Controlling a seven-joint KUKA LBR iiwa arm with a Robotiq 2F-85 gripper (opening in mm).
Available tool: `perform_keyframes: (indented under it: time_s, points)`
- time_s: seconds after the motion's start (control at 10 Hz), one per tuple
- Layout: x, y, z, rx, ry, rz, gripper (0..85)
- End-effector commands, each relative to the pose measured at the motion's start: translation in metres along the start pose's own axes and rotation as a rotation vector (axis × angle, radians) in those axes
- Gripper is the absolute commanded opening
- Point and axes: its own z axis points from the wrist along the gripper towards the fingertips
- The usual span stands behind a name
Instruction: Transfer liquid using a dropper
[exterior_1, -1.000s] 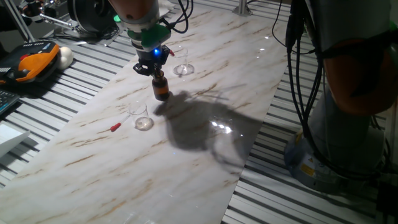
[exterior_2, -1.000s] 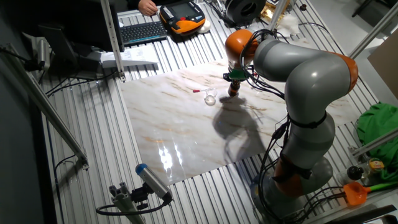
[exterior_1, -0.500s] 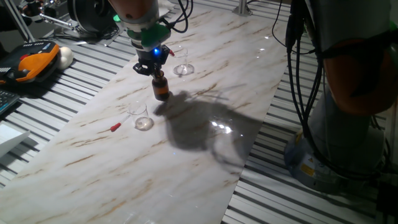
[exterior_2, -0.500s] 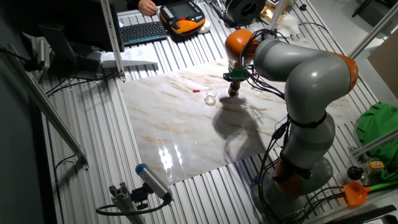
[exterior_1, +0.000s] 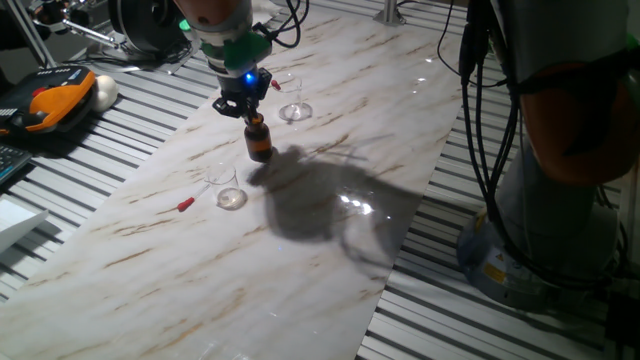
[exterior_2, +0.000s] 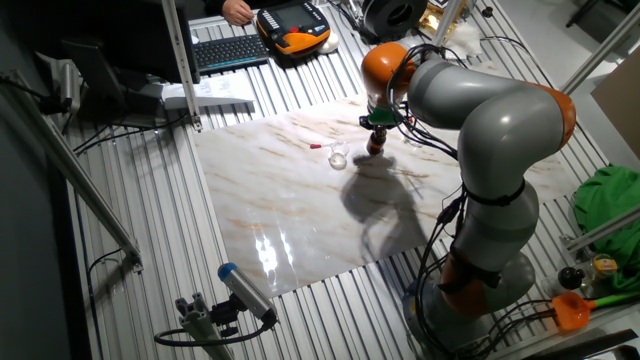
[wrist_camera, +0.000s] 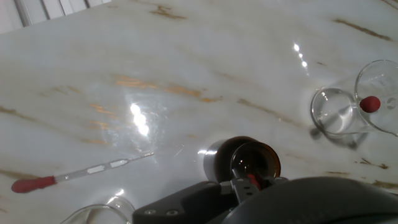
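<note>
A small brown bottle (exterior_1: 260, 142) stands open on the marble board; it also shows in the other fixed view (exterior_2: 376, 143) and from above in the hand view (wrist_camera: 245, 155). My gripper (exterior_1: 243, 104) hangs right over its mouth, also seen in the other fixed view (exterior_2: 378, 122). In the hand view the gripper (wrist_camera: 249, 182) is shut on a thin dropper with a red part, just above the bottle's opening. A second dropper (exterior_1: 185, 204) with a red bulb lies flat on the board (wrist_camera: 81, 173). A small clear glass (exterior_1: 228, 190) stands left of the bottle.
Another clear glass (exterior_1: 293, 108) stands behind the bottle; in the hand view (wrist_camera: 336, 112) a small red spot shows beside it. The marble board (exterior_1: 330, 230) lies on a slatted metal table. A keyboard and an orange pendant (exterior_2: 295, 25) lie past the board.
My gripper has risen slightly above the bottle. The bottle, glasses and loose dropper have not moved.
</note>
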Motion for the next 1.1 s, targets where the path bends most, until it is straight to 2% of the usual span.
perform_keyframes:
  time_s: [0.0, 0.4, 0.7, 1.0]
  points:
    - [-0.002, -0.001, -0.005, 0.004, 0.006, 0.0, 17.0]
    - [-0.008, -0.007, -0.028, 0.014, 0.027, 0.007, 17.0]
    - [-0.012, -0.011, -0.039, 0.007, 0.043, 0.017, 17.0]
    - [-0.013, -0.011, -0.046, 0.01, 0.045, 0.036, 17.0]
